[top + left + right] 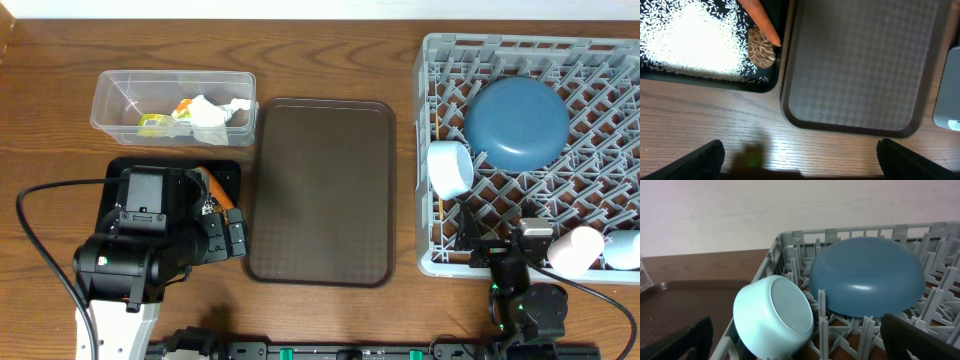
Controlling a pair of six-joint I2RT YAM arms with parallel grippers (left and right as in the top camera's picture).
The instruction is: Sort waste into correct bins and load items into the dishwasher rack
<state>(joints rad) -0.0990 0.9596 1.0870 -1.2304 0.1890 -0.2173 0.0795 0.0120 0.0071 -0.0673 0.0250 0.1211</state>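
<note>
Jaws of the left gripper (800, 145) stand spread wide, empty, well left of the dishwasher rack (500, 42). Right gripper (796, 322), at the rack's front edge, gapes likewise, touching nothing.

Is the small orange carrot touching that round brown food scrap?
Touching. The left wrist view shows the small orange carrot with its tip overlapping the round brown food scrap, no gap.

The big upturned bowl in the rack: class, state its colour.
The bowl is dark blue, clearest in the right wrist view.
</note>
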